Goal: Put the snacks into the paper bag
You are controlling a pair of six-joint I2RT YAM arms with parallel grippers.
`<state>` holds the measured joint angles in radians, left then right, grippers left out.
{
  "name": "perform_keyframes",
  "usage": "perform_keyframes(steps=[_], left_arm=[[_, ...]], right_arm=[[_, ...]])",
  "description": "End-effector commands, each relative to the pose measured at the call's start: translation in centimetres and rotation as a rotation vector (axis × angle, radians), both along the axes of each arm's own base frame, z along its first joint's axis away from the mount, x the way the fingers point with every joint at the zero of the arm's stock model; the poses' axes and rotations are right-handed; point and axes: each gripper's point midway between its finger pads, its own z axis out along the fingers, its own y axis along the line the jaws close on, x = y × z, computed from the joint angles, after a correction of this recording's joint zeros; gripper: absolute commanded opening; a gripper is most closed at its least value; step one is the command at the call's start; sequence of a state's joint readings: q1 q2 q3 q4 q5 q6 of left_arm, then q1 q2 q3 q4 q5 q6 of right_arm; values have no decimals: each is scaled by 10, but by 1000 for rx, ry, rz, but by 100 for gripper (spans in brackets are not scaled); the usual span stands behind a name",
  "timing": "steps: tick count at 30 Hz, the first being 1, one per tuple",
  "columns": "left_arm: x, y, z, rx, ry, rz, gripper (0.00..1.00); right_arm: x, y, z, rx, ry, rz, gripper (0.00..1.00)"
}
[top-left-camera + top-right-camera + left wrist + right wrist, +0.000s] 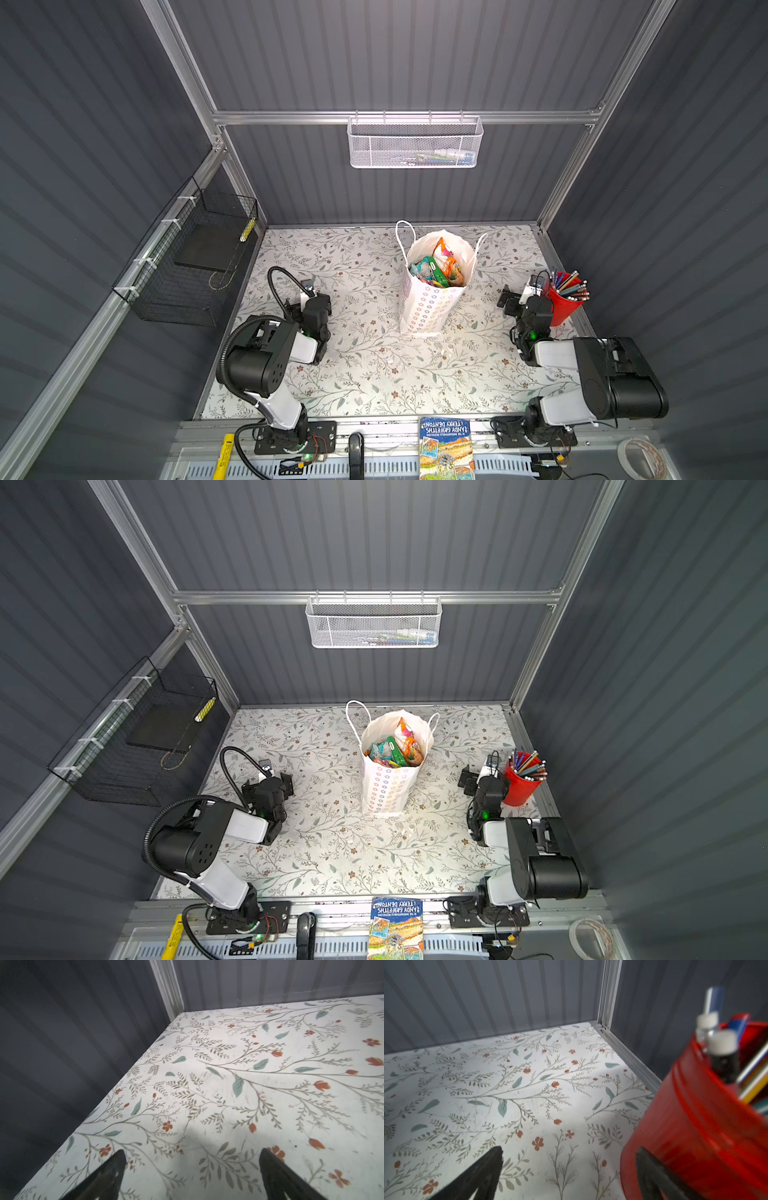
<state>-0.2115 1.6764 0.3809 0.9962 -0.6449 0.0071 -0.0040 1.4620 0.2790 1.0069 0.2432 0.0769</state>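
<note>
Left gripper [193,1152]: jaws spread wide, nothing between them, low over the floral table [374,365].
Right gripper [569,1149]: jaws spread wide, holding nothing.
Paper bag [432,307]: between the two grippers, well apart from both; only bare table lies between.
Snacks [436,268]: heaped inside the bag, below its rim.
Beside right gripper: red pencil cup [695,1126] just at its outer finger; contact cannot be told.
Bag axis: upright, mouth open upward, handles splayed.
Packet axes: mixed; the orange one stands on end.

The white paper bag [430,307] stands upright mid-table, colourful snacks [438,266] piled inside.
</note>
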Motion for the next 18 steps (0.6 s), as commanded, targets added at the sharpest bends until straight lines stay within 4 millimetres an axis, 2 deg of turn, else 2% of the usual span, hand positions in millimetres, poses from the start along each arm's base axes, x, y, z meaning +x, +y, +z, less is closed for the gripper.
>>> perform_keyframes(steps=[1, 2, 3, 4, 6, 13, 18], left_arm=[[18, -2, 5, -43, -66, -68, 100], [19, -6, -7, -55, 6, -86, 100], [22, -4, -7, -80, 37, -76, 100], [26, 3, -3, -110, -15, -80, 100], [23, 8, -10, -137, 30, -62, 100], [24, 7, -5, -124, -3, -76, 100], [25, -1, -6, -98, 7, -99, 100]], right_arm=[[7, 2, 14, -4, -40, 21, 99], [7, 3, 14, -6, -45, 24, 99], [8, 3, 14, -9, -52, 25, 99], [9, 3, 14, -5, -46, 27, 99], [12, 1, 10, 31, -22, 53, 99], [11, 1, 12, 32, -32, 59, 99], [9, 2, 12, 25, -37, 59, 99]])
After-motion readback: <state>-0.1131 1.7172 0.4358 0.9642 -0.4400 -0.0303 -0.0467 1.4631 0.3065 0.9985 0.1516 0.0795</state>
